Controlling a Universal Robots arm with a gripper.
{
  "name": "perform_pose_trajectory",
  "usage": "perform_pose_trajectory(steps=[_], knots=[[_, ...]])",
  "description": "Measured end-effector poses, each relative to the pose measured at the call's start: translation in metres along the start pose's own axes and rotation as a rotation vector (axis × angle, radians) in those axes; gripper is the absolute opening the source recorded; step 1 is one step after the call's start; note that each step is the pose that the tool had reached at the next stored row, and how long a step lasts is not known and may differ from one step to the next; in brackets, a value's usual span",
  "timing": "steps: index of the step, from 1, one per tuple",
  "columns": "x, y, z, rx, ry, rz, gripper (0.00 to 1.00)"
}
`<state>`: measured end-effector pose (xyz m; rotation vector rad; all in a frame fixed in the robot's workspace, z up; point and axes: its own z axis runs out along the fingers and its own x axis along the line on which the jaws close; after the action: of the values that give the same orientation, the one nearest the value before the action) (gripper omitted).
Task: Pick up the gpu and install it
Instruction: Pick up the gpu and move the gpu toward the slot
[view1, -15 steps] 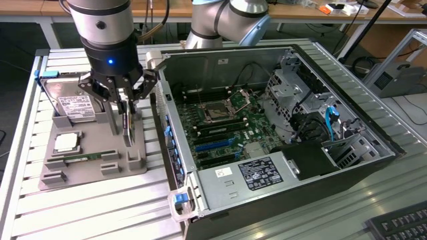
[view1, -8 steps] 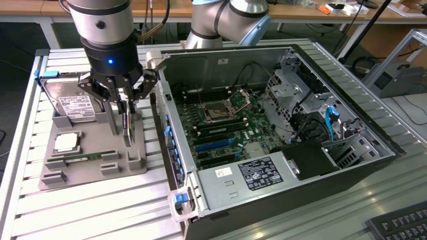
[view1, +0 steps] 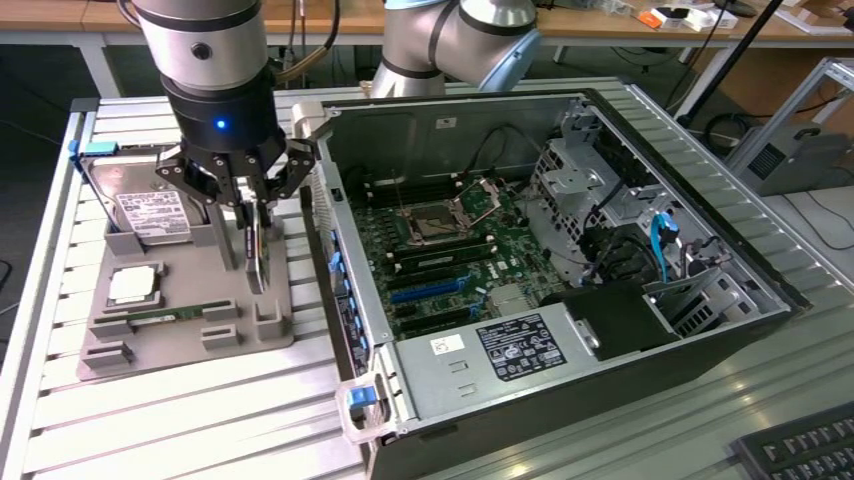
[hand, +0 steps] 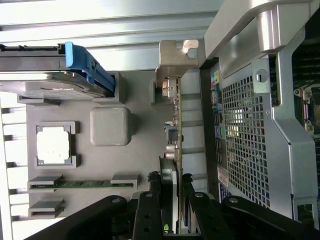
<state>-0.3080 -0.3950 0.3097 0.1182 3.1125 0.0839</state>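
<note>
- Gripper pointed straight down over the grey parts tray, jaws mostly closed.
- Fingers straddled the gpu, one on each face. The pads looked pressed onto the card, so I read it as gripped.
- The gpu stood on edge, upright, along the tray side nearest the PC case, with its lower edge down at the tray's slot posts. I couldn't tell whether it had lifted clear of them.
- In the wrist view the card appeared edge-on, its silvery end bracket at the end away from the fingers.
- Arm came down from above, with a blue light lit on the wrist.
- Three other tray pockets were filled: a hard drive with a blue tab, a CPU, and a green memory stick.
- The tray sat just beside the case, on the exterior view's left of it, both on the slatted metal table.
- The case lay open with its side off, showing the motherboard and the power supply at the near end.
</note>
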Motion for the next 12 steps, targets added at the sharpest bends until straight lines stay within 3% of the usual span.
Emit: perform_pose_trajectory(steps=[8, 9, 12], knots=[[-0.0001, -0.0013, -0.0001, -0.0035, 0.0003, 0.0, 0.27], [-0.0002, -0.0022, -0.0007, -0.0079, 0.0006, 0.0, 0.27], [-0.0002, -0.0022, -0.0012, -0.0079, 0.0006, 0.0, 0.27]])
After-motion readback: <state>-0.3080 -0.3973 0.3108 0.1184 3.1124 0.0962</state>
